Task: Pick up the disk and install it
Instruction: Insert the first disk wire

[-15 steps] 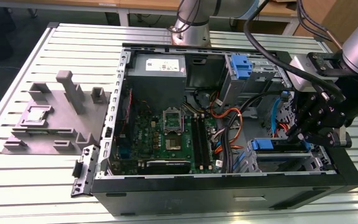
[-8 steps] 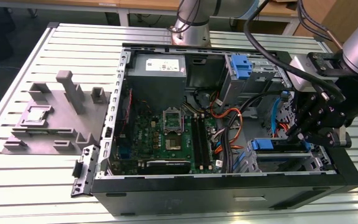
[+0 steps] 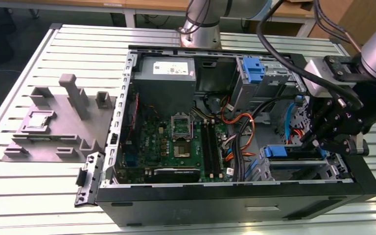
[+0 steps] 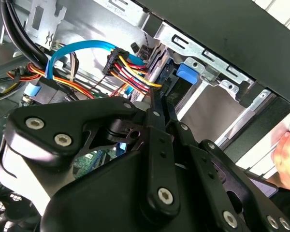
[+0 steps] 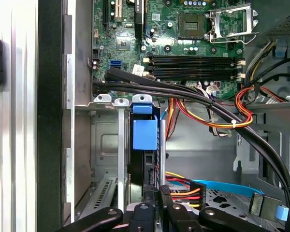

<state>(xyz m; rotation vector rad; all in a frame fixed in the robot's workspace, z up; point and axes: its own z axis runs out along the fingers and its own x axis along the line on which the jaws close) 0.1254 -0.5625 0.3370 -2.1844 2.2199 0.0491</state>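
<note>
Installation looks close to finished, judging by the scene: the disk (image 5: 145, 159) stands on edge inside the metal drive cage (image 3: 299, 166) at the case's lower corner on the exterior view's right, its blue carrier tab (image 5: 145, 134) facing the motherboard (image 3: 175, 142). The end effector (image 3: 322, 142) hangs directly over the cage, its fingers (image 5: 157, 212) flanking the disk's near edge. Whether they pinch it or have let go, I cannot tell. Seating appears not fully confirmed.
</note>
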